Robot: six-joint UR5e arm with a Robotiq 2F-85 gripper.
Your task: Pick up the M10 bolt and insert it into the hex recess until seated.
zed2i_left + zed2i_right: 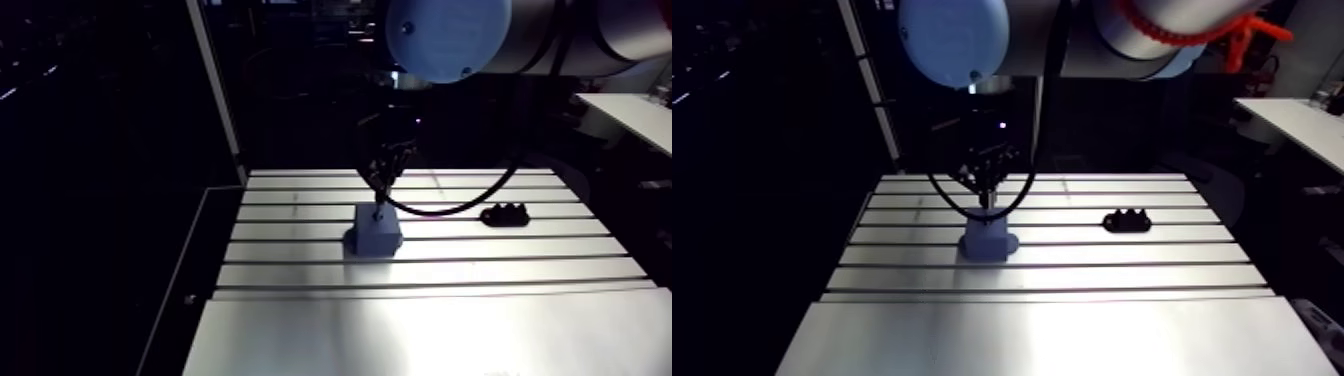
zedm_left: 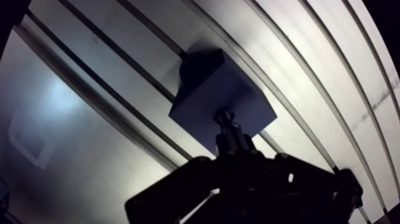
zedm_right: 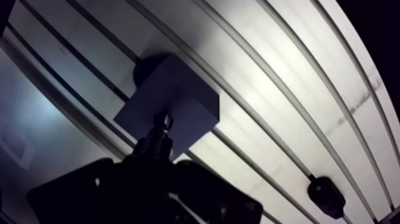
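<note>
The bolt (image 2: 225,118) stands upright with its lower end at the middle of the grey block's (image 2: 238,89) top face, though I cannot tell how far it has gone in. The gripper (image 2: 233,143) hangs straight above, its fingers clenched on the bolt's upper part. The block sits on the slotted table (image 1: 450,330), with a small black piece (image 1: 505,213) lying well apart from it.

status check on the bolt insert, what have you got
Gripper shut on bolt. Bolt tip at top face of block, seating not visible. Path clear; black holder sits off to the side.
</note>
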